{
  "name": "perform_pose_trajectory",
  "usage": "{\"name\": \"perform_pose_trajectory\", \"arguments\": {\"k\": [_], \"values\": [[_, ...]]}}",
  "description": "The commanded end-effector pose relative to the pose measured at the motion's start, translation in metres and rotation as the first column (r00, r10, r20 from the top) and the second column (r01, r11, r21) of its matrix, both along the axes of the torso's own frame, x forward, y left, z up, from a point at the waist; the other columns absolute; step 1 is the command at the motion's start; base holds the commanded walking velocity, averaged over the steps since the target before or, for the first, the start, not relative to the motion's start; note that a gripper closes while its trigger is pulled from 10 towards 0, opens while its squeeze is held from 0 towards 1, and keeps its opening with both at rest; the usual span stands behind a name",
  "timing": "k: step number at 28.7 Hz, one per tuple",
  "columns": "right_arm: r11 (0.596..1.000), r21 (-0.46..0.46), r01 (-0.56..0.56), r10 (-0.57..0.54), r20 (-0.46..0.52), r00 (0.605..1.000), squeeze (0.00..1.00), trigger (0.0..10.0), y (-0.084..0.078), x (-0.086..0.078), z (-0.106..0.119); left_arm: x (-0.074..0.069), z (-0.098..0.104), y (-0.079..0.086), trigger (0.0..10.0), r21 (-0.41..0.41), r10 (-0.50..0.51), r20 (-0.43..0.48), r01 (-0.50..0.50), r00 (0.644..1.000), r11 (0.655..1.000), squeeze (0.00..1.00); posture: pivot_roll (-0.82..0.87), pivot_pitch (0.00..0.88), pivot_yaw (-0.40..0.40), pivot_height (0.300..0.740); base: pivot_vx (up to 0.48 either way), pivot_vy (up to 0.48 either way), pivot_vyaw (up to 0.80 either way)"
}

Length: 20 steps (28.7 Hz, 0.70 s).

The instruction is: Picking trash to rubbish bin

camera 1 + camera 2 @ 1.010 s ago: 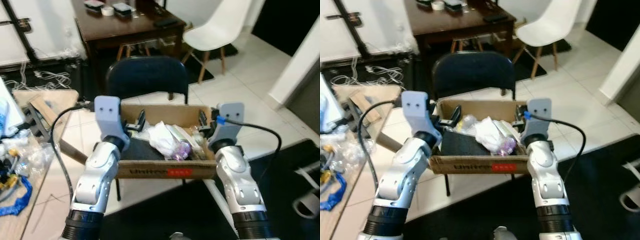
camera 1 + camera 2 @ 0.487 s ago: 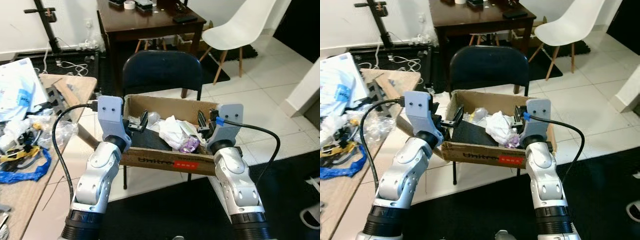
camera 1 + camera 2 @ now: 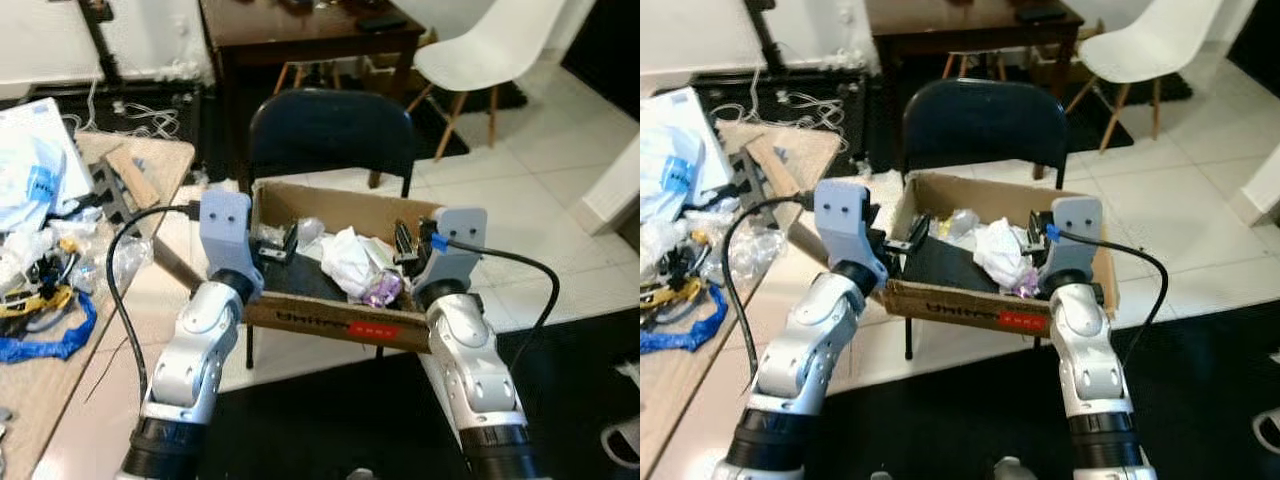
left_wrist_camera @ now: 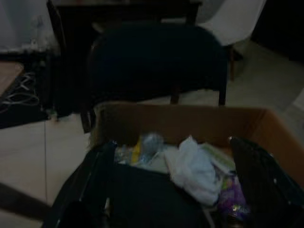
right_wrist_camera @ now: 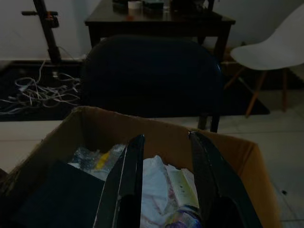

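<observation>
A brown cardboard box (image 3: 330,325) with a red label rests on the seat of a dark blue chair between my two wrists, looking tilted down to the right. Inside lie crumpled white trash (image 3: 345,260), a purple wrapper (image 3: 378,290) and a flat black piece (image 3: 300,282). My left gripper (image 3: 280,243) reaches over the box's left side and stands open, with its fingers (image 4: 90,180) wide apart in the left wrist view. At the box's right side, my right gripper (image 3: 402,240) is open too. Its two fingers (image 5: 126,180) point over the trash with nothing between them.
The dark blue chair (image 3: 330,135) stands under the box, with a dark wooden table (image 3: 300,30) and a white chair (image 3: 490,50) farther back. A cluttered wooden table (image 3: 50,220) with bags and cables is on my left. A black mat (image 3: 330,420) lies below.
The camera has moved, bringing more of the cluttered table into view at left. The box stays between my arms and now looks slanted down to the right from the new view.
</observation>
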State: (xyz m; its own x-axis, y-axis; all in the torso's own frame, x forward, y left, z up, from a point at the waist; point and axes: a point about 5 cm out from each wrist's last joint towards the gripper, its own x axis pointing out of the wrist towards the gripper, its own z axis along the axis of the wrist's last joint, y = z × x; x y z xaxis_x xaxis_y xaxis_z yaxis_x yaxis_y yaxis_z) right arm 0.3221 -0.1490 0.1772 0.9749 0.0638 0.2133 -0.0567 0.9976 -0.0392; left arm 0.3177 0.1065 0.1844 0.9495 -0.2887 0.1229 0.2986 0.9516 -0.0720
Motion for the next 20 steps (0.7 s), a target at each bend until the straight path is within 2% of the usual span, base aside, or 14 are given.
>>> {"name": "perform_pose_trajectory", "arguments": {"k": [1,11,20], "values": [[1.000,0.012,-0.003,0.004,-0.003,1.000,0.00,10.0,-0.0009,-0.0016,-0.0004,0.0010,0.0002,-0.0008,10.0,0.019,0.002,-0.006,-0.002,1.000,1.000,0.00,0.02,0.131,0.016,0.740,0.000,0.000,0.00],[0.999,-0.041,-0.019,0.018,-0.031,0.999,0.00,10.0,0.0039,-0.0014,-0.0056,0.0026,-0.0048,0.0024,10.0,0.058,0.042,-0.022,-0.040,0.999,0.998,0.00,0.02,0.108,0.015,0.740,0.000,0.000,0.00],[0.996,-0.083,-0.027,0.024,-0.041,0.999,0.00,10.0,0.0058,-0.0018,-0.0074,0.0032,-0.0082,0.0023,10.0,0.072,0.053,-0.037,-0.050,0.998,0.996,0.00,0.01,0.100,0.013,0.740,0.000,0.000,0.80]]}}
